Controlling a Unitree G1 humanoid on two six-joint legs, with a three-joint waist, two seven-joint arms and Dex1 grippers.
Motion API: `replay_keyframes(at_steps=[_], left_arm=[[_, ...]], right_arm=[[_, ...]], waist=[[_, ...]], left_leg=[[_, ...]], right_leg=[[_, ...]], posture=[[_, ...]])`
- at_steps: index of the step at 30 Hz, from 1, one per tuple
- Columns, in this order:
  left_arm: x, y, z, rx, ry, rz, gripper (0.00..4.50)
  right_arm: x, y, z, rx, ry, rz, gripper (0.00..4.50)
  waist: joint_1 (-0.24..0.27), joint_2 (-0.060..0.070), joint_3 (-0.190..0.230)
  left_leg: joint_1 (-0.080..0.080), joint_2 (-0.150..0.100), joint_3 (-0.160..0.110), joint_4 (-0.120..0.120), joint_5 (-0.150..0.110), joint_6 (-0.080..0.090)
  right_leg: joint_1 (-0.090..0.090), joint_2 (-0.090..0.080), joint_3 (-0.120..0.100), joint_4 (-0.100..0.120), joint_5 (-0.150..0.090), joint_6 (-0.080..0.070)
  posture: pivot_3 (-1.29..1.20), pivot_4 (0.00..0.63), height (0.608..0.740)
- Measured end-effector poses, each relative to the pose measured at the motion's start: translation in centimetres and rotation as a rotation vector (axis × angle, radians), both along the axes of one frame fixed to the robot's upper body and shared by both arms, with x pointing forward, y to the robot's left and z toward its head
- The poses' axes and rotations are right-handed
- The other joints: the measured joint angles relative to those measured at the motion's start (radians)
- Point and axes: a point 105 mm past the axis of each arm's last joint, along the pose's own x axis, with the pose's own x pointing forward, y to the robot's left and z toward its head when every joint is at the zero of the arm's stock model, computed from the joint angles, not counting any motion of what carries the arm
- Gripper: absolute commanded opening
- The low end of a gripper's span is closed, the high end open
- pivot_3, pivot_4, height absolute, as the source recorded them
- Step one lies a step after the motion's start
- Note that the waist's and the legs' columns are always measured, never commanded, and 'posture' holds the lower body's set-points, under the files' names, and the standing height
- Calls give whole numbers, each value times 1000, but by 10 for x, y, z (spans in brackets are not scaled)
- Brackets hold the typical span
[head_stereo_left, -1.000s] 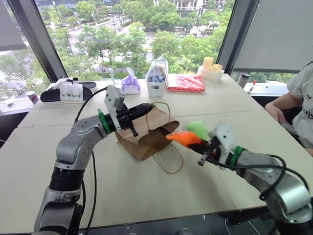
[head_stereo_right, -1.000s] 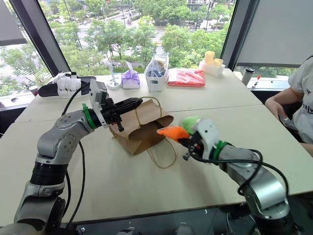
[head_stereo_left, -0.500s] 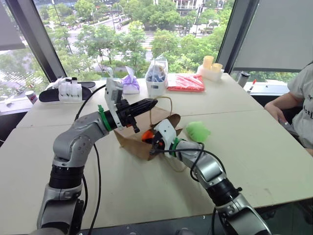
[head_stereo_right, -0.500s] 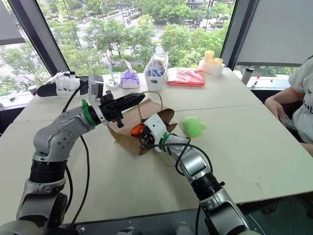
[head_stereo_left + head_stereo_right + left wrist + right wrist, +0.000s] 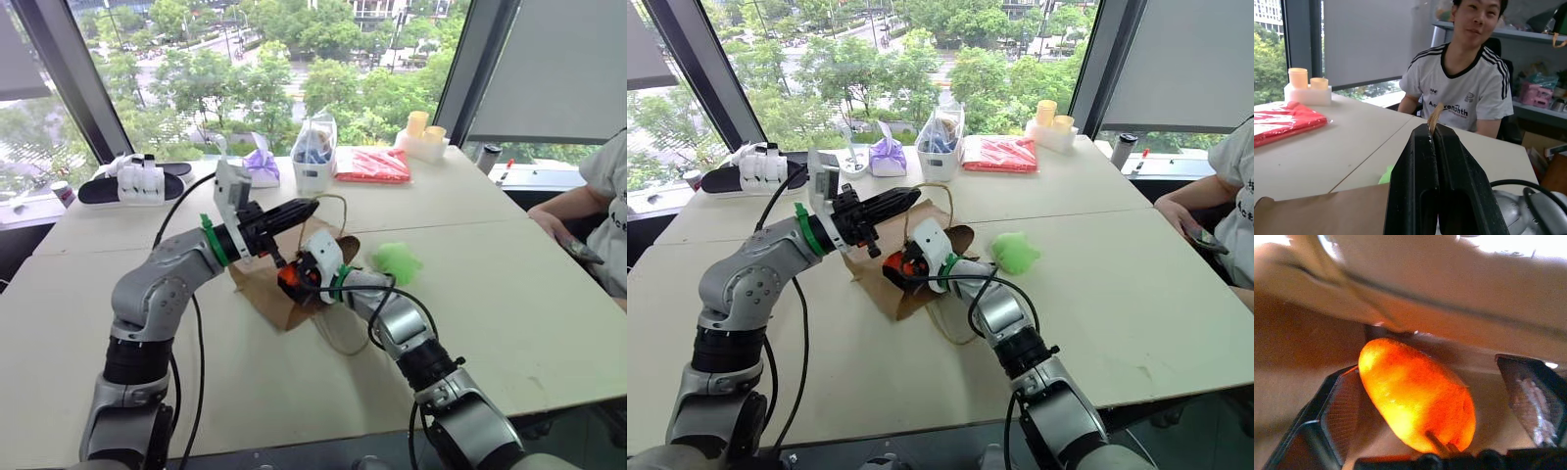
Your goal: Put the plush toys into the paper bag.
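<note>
The brown paper bag (image 5: 263, 286) lies on its side on the table, mouth toward the right. My left gripper (image 5: 306, 209) is shut on the bag's cord handle and holds the mouth up; a strip of brown shows between its fingers (image 5: 1422, 161). My right gripper (image 5: 291, 278) reaches into the mouth and stands open. The orange plush toy (image 5: 1415, 394) lies between its wide-spread fingers (image 5: 1334, 413), with a gap on one side. The light green plush toy (image 5: 397, 261) rests on the table just right of the bag.
Along the window stand a purple pouch (image 5: 262, 168), a clear plastic bag with blue contents (image 5: 313, 155), a red packet (image 5: 372, 166), yellow cups (image 5: 423, 132) and a black tray (image 5: 103, 188). A person (image 5: 609, 191) sits at the table's right end.
My right gripper carried the orange toy leftward from beside the green toy into the bag's mouth, then opened. The left gripper kept its hold on the bag.
</note>
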Motion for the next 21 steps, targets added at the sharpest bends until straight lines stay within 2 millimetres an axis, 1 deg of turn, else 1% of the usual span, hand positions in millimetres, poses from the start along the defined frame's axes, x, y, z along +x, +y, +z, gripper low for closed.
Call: replay_keyframes(at_steps=[2,3,4,5,6,8,10,12,14,16,18,21], left_arm=[[1,2,-1,4,0,5,0],[1,2,-2,5,0,6,0],[1,2,-2,8,0,5,0],[2,3,-3,13,0,6,0],[3,6,-4,18,2,12,0],[3,6,-6,20,5,10,0],[4,7,-7,21,9,12,0],[6,8,-8,19,8,19,0],[6,8,-8,19,4,17,0],[6,7,-9,19,2,12,0],[6,7,-8,18,-6,10,0],[6,5,-7,25,-16,5,0]], right_arm=[[-17,-11,6,-1,2,32,4431],[-19,-13,8,3,-1,36,4431],[-28,-21,13,10,1,42,4431],[-39,-33,22,15,-8,44,4431],[-46,-44,31,22,-20,33,4431],[-53,-70,49,51,-40,-29,4431],[-56,-99,62,57,-57,-118,4431],[-52,-125,66,51,-61,-220,4431],[-43,-145,61,41,-43,-309,4431],[-31,-159,50,22,-26,-382,4431],[-16,-170,33,-26,-15,-451,4431],[7,-180,0,-108,23,-537,4431]], waist=[[1,0,0],[1,0,0],[3,0,0],[5,0,0],[5,0,0],[5,0,0],[6,0,0],[5,0,0],[0,0,0],[0,0,0],[0,0,0],[0,0,0]], left_leg=[[-1,0,0,0,0,0],[-1,0,0,0,0,0],[-1,0,-1,0,0,0],[-2,0,-1,0,0,0],[-2,0,-1,1,0,0],[-2,0,-1,1,0,0],[-2,0,-1,1,0,0],[-2,0,0,1,0,0],[-1,1,1,1,0,0],[0,1,2,1,0,0],[0,1,2,1,0,0],[0,1,3,1,0,0]], right_leg=[[0,0,0,-1,0,0],[0,0,0,0,0,0],[0,0,0,-1,0,0],[-1,0,-1,-1,0,0],[0,0,-1,-1,0,0],[0,0,-1,-2,0,0],[0,0,-1,-2,0,0],[0,0,-1,-2,0,0],[1,0,0,-2,0,0],[1,0,0,-2,0,0],[1,0,0,-2,0,0],[1,0,0,-2,0,0]], posture=[[0,150,740],[0,150,740],[0,150,740],[0,150,740],[0,150,740],[0,150,740],[0,150,740],[0,150,740],[0,150,740],[0,150,740],[0,150,740],[0,150,740]])
